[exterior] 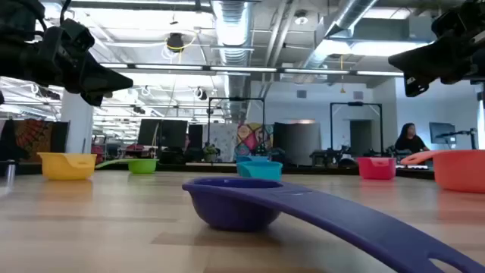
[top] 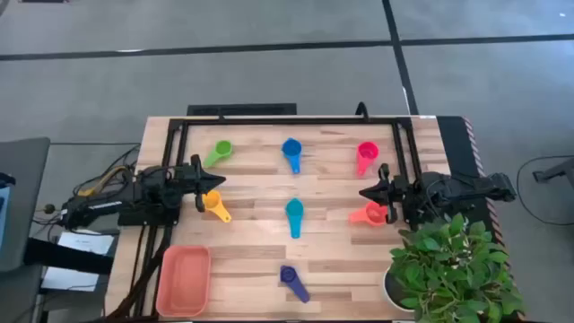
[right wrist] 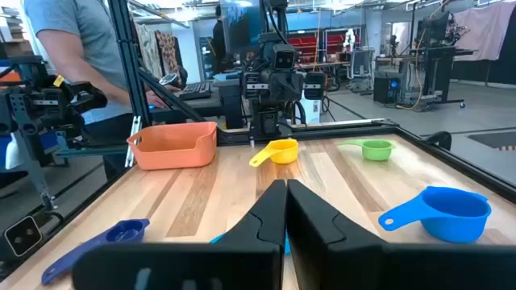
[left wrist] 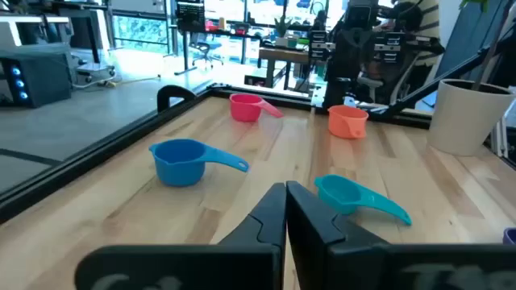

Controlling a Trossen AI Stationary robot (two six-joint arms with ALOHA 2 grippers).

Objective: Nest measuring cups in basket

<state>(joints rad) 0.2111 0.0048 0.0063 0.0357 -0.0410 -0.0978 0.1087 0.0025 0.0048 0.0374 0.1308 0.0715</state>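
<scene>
No legible writing or labels. Seven measuring cups (top: 294, 217) lie scattered on desk (top: 332, 269); basket (top: 184, 281) at its near-left corner. Left gripper (top: 216, 180) clenched, holding nothing; right gripper (top: 365, 192) likewise.

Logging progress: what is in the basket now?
Empty. The basket shows bare floor in the high view; all cups lie outside it.

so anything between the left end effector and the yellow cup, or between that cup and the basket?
Nothing visible. The left end effector hangs shut just beside the yellow measuring cup, and only bare wood lies between that cup and the salmon basket at the near left corner.
</scene>
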